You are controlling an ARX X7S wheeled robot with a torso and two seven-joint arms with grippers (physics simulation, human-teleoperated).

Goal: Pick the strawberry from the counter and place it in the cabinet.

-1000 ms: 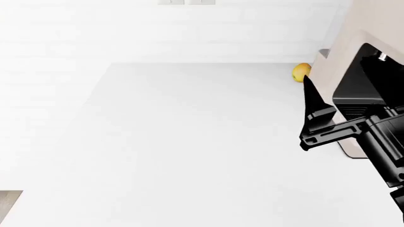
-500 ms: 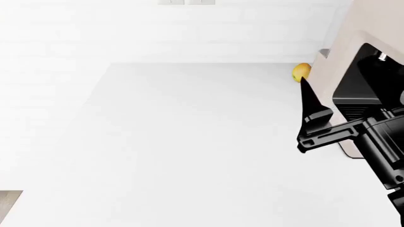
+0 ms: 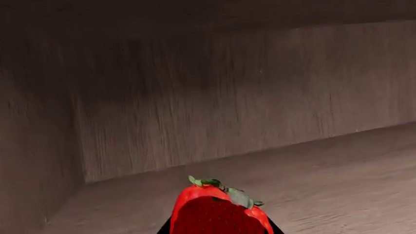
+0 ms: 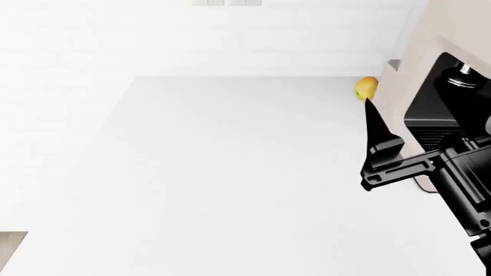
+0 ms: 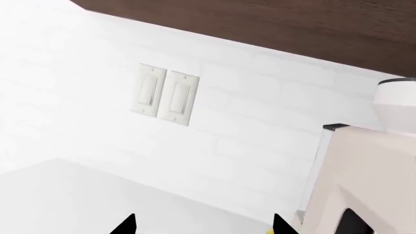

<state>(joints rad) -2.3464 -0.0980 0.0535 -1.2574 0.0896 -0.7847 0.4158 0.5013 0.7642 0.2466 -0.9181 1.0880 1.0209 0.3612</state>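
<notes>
In the left wrist view the red strawberry (image 3: 217,214) with its green cap sits between the black fingers of my left gripper (image 3: 221,230), which is shut on it. It is held inside the wooden cabinet (image 3: 227,112), just above the cabinet floor and short of the back wall. The left gripper is out of the head view. My right gripper (image 4: 378,141) hovers open and empty over the right side of the white counter (image 4: 230,172). Its two fingertips (image 5: 126,225) stand wide apart in the right wrist view.
A round yellow fruit (image 4: 367,88) lies at the counter's back right beside a beige and black machine (image 4: 429,92). Wall switches (image 5: 165,97) sit on the white tiled wall under a dark cabinet underside (image 5: 293,29). The cabinet's side wall (image 3: 32,146) is close by.
In the head view my right gripper has shifted slightly left and down. The counter and the yellow fruit have not moved.
</notes>
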